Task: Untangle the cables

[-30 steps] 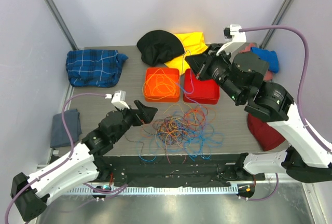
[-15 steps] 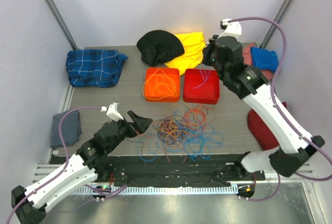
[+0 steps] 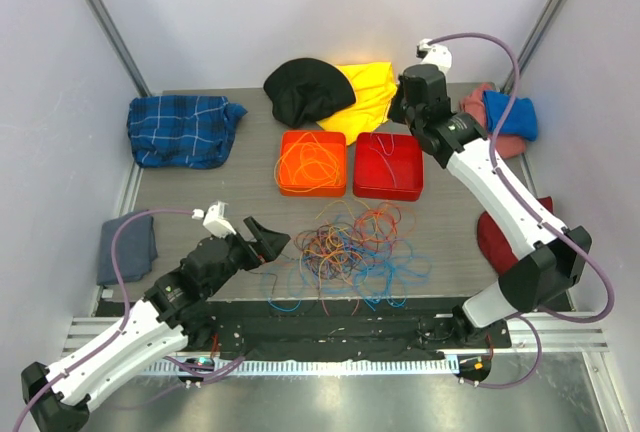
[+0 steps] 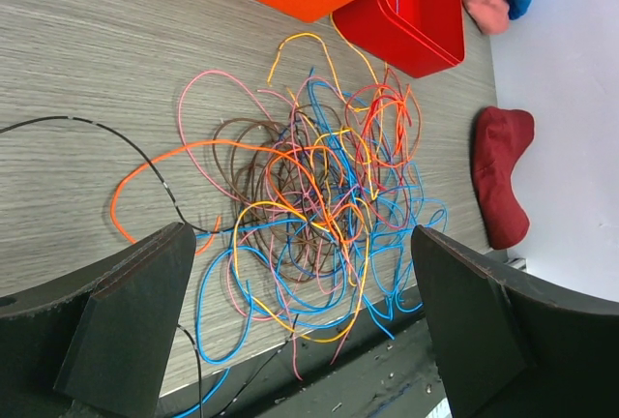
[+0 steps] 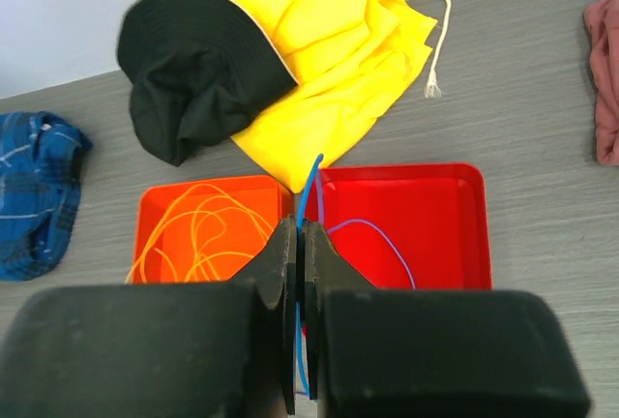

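I kept the right end effector (image 5: 300, 244) clenched on the blue cable (image 5: 310, 182) over the red tray (image 5: 455, 244), with the left end effector (image 4: 302, 244) released. If dropped off-centre, the cable might have draped outside.

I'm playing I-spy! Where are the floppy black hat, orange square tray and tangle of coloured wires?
Floppy black hat (image 5: 189, 99): right wrist view, its crown.
Orange square tray (image 3: 312, 192): top external view, near wall.
Tangle of coloured wires (image 4: 319, 215): left wrist view, its middle.

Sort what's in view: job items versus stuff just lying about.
Job: cable tangle, orange tray, red tray, blue cable in the right claw.
Clutter: black hat, yellow cloth, plaid cloth, grey cloth, maroon cloth, blue towel.
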### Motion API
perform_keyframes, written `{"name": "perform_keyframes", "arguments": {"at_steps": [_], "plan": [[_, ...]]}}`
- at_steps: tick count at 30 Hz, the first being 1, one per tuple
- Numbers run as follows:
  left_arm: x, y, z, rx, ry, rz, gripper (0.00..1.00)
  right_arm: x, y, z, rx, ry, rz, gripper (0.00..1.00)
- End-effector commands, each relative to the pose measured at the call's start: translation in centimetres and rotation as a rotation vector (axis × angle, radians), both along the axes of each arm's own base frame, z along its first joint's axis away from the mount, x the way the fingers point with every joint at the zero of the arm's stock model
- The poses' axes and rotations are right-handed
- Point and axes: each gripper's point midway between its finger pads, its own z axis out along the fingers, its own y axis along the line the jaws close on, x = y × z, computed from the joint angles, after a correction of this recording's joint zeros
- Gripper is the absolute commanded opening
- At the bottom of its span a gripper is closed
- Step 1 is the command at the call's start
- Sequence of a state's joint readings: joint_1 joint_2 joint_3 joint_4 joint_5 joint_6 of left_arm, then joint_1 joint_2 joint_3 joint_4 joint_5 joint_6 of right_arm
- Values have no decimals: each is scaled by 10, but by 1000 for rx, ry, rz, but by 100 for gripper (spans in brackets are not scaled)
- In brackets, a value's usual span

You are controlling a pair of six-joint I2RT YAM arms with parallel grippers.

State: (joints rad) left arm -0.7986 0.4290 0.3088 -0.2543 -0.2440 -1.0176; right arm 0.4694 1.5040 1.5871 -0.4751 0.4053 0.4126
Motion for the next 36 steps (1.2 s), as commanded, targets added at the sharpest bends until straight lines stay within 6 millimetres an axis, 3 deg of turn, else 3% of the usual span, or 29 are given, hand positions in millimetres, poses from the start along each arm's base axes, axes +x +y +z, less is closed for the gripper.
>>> {"name": "perform_keyframes", "arguments": {"at_steps": [1, 6, 11, 12, 15, 16, 19, 23, 25, 29, 30, 31, 32, 33, 34, 36], "plan": [[6, 0, 14, -9, -27, 19, 100, 5, -5, -14, 39, -11, -17, 1], [6, -3, 7, 9, -1, 8, 100, 9, -14, -52, 21, 45, -41, 1], [6, -3, 4, 14, 4, 10, 100, 16, -20, -112, -39, 164, -55, 2], [6, -2, 5, 13, -1, 14, 100, 17, -22, -118, -46, 180, -56, 4], [6, -1, 5, 15, -3, 17, 100, 22, -23, -151, -76, 260, -51, 35], [6, -1, 5, 16, -2, 17, 100, 25, -22, -153, -75, 270, -50, 49], [6, 0, 5, 23, 1, 18, 100, 25, -23, -152, -74, 275, -53, 65], [8, 3, 3, 41, -3, 35, 100, 14, -23, -114, -29, 194, -54, 70], [10, 5, 2, 50, -5, 48, 100, -7, -16, -96, -23, 158, -28, 70], [13, 6, 0, 77, 2, 55, 100, -58, -2, -100, -29, 154, 31, 69], [14, 5, -3, 90, 13, 55, 100, -80, 9, -121, -38, 194, 70, 68], [15, 4, -2, 92, 14, 56, 100, -95, 10, -116, -10, 168, 85, 68], [15, 3, -4, 97, 22, 54, 100, -107, 16, -122, 4, 172, 107, 68], [16, 3, -5, 104, 29, 53, 100, -129, 24, -149, 6, 224, 135, 67], [17, 1, -6, 108, 35, 52, 100, -142, 27, -146, 29, 206, 154, 67], [18, -2, -7, 111, 41, 43, 100, -164, 25, -173, 32, 250, 154, 66]]}}
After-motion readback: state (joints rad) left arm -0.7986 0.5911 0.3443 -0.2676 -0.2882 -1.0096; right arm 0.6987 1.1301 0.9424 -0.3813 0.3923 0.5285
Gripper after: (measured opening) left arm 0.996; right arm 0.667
